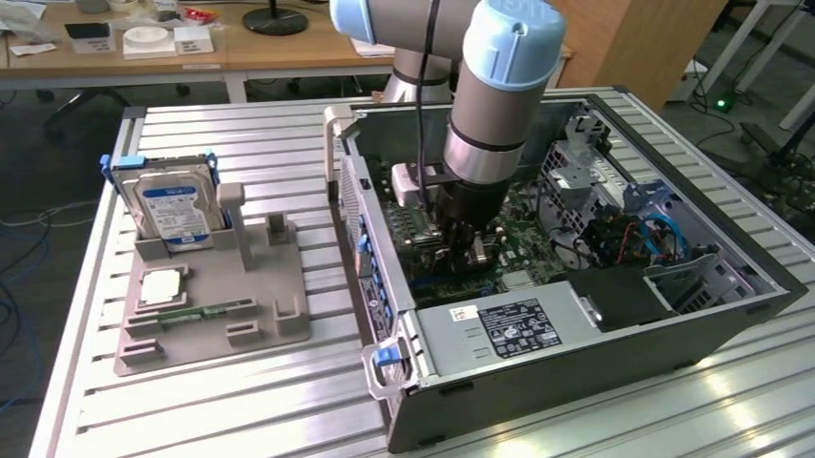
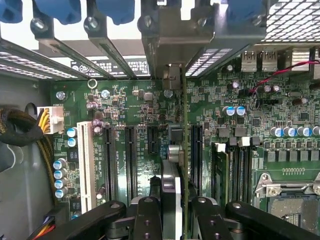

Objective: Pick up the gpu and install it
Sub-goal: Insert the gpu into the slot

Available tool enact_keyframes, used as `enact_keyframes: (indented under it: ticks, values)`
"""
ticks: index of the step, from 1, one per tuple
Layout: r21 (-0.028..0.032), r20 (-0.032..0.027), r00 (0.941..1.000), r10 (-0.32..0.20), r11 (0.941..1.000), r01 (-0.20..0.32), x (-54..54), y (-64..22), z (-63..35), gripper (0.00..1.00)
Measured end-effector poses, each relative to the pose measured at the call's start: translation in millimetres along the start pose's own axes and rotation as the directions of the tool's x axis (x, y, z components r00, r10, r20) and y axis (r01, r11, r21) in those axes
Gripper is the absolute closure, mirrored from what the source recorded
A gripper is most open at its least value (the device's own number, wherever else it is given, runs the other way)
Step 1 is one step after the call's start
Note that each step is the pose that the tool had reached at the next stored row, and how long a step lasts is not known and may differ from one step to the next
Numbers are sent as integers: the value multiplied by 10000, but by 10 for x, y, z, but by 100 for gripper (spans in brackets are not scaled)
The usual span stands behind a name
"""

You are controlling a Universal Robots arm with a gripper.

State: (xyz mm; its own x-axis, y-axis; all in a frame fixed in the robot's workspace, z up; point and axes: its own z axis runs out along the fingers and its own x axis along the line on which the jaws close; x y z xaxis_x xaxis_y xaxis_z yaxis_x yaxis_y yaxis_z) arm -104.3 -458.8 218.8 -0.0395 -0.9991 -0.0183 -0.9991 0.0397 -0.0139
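The tool (image 2: 172,210) reaches down into the open computer case (image 1: 713,329), its two fingers (image 2: 145,217) pinching the gpu (image 2: 179,150) edge-on; in the wrist view the card stands upright over the motherboard (image 2: 150,107), its green board edge running up to its silver bracket (image 2: 174,45) at the rear slot openings; whether the card is seated in a slot I cannot tell. Room is tight: the case's near wall (image 1: 382,277) rises at the exterior view's left of the arm (image 1: 503,105), the power supply (image 1: 510,329) sits just in front, and a drive cage with cables (image 1: 637,229) crowds the exterior view's right. Beside the card I count three black expansion slots (image 2: 130,155) and one white slot (image 2: 86,165). On the table (image 1: 191,401), well apart from the case, a grey holder tray (image 1: 210,305) carries one hard drive (image 1: 172,210) standing upright and one memory stick (image 1: 210,312) standing on its long edge.
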Motion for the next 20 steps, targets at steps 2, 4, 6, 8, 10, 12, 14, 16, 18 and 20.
enact_keyframes:
  ticks: [2,4,6,8,10,12,14,16,18,20]
  values:
    - [18,44,10000,2,10000,-2,-4,-1,15,72]
    - [2,4,10000,1,10000,-1,-1,0,-1,71]
    - [-2,-3,10000,1,10000,-1,0,1,-17,65]
    - [3,0,10000,0,10000,0,-1,-1,-57,65]
    - [13,1,10000,-2,10000,2,-2,-2,-132,65]
    - [24,0,10000,-1,10000,1,-5,-3,-211,65]
    - [35,1,10000,-1,10000,1,-7,-4,-292,65]
    - [46,1,10000,-1,10000,1,-8,-5,-377,65]
    - [55,2,10000,-1,10000,1,-11,-6,-459,65]
    - [62,3,10000,-1,10000,1,-14,-8,-541,65]
